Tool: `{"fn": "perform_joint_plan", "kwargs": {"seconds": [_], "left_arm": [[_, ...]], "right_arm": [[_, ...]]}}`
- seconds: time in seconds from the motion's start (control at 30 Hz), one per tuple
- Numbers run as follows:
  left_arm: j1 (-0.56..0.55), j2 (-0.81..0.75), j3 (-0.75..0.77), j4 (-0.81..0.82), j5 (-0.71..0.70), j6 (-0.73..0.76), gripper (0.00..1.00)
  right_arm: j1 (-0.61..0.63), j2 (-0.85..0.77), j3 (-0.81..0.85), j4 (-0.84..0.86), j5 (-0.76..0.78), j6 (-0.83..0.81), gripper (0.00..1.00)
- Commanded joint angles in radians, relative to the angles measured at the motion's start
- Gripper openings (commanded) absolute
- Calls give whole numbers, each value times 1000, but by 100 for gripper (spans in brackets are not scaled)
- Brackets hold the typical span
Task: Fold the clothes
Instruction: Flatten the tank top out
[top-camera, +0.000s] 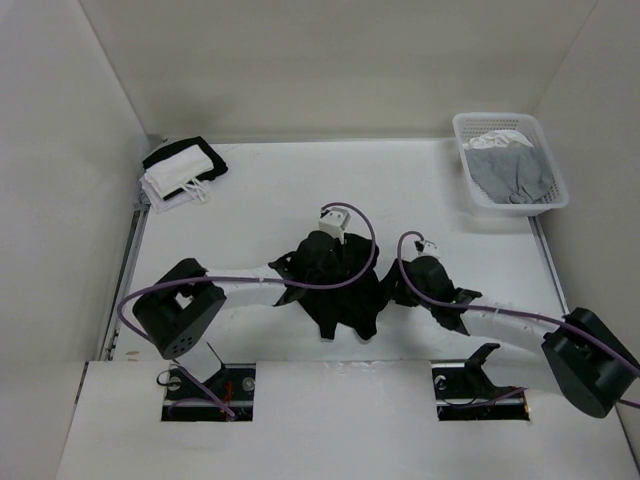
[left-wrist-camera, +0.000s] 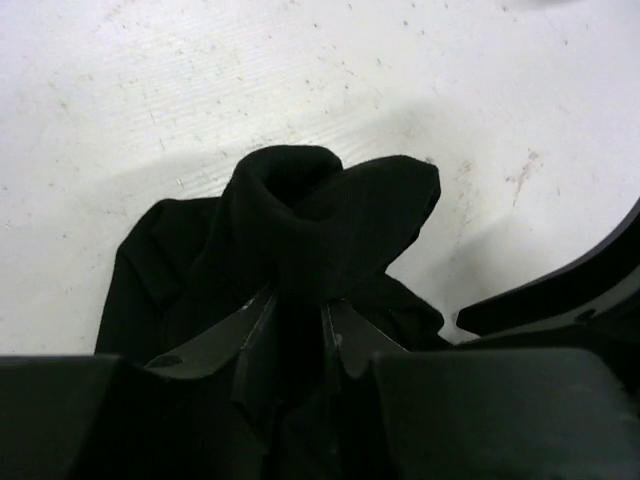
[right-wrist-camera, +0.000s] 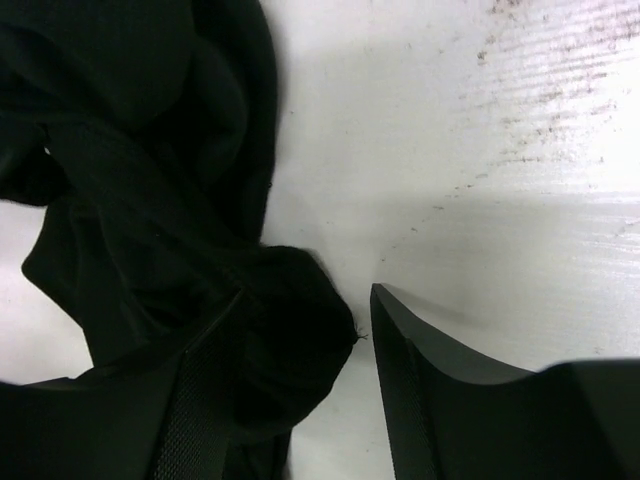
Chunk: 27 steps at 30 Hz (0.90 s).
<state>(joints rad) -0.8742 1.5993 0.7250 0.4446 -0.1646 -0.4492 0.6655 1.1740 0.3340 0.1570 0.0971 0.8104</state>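
A black top (top-camera: 345, 285) lies bunched on a white table (top-camera: 260, 190). The left claw (left-wrist-camera: 297, 330) pinches a raised fold of it, fingers nearly together. The right claw (right-wrist-camera: 325, 340), at the top's right edge, stands partly open, cloth behind one finger. Beyond the top, a folded stack (top-camera: 180, 165) sits to the left and a basket (top-camera: 470, 190) to the right, with white walls around.

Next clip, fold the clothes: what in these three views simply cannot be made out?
Top view: the clothes lie bunched, partly under the left arm; straps and hem are indistinguishable.
Left wrist view: the left gripper pinches a fold; its own body cuts off the rest.
Right wrist view: one finger of the right gripper hides some of the fabric.
Top view: the basket is too small to count its garments.
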Motion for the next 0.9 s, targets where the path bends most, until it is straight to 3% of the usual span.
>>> {"fn": "perform_joint_plan", "kwargs": {"seconds": [0.0, 0.2, 0.33, 0.47, 0.53, 0.7, 0.87], "left_arm": [[22, -53, 36, 34, 2, 15, 17], [48, -134, -19, 31, 33, 4, 23], [73, -141, -41, 48, 56, -16, 41], [90, -118, -42, 60, 100, -28, 43], [96, -110, -44, 65, 118, -36, 43], [99, -110, -55, 68, 172, -39, 42], [80, -95, -67, 77, 229, -37, 40]], "right_arm": [[30, -23, 30, -2, 32, 24, 60], [61, 27, 48, -27, -42, 47, 58], [95, 44, 57, -27, -46, 62, 52], [95, 7, 56, -34, -5, 73, 27], [95, -39, 53, -59, 51, 76, 19], [78, -186, 50, -175, 164, 73, 9], [-7, -270, 57, -209, 145, 23, 8]]}}
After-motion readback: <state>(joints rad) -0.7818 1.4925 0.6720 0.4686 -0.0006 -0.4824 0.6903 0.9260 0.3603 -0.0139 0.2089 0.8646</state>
